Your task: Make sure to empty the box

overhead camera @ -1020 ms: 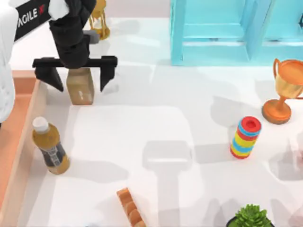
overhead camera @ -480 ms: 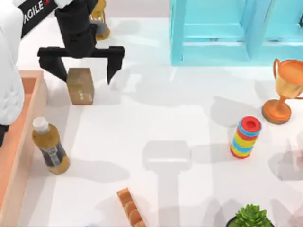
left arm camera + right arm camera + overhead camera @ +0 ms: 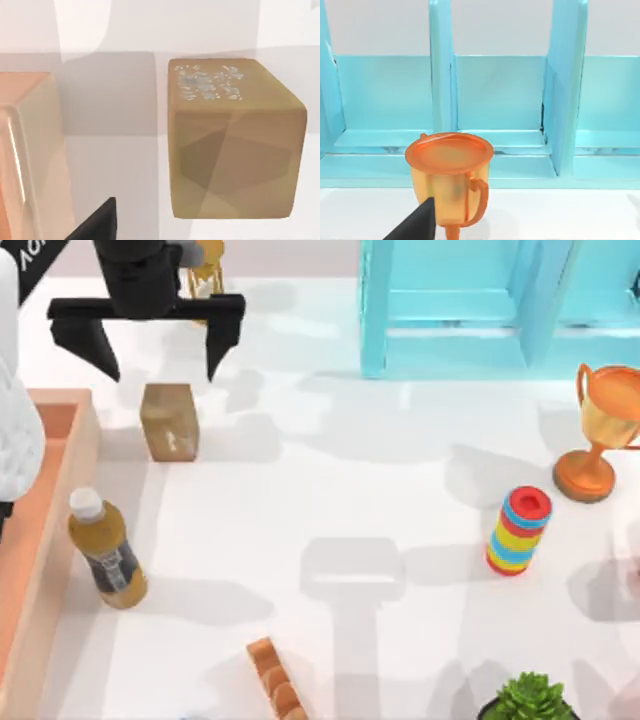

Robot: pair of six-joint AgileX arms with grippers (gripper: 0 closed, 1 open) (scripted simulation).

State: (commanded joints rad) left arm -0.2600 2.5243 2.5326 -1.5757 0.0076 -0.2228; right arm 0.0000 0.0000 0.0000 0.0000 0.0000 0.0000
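Beside one box [image 3: 62, 502]: one bottle [image 3: 107, 551], one carton [image 3: 169, 421].

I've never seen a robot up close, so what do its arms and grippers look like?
The left arm has a rounded white shell with black lettering. Its left gripper is matte black: a chunky wrist block, a straight crossbar and two tapered, pointed fingers. A black wedge-shaped fingertip of the right gripper shows in the right wrist view.

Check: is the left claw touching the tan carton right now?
Apart. In the top view the left claw is open, and white table shows between its fingertips and the tan carton.
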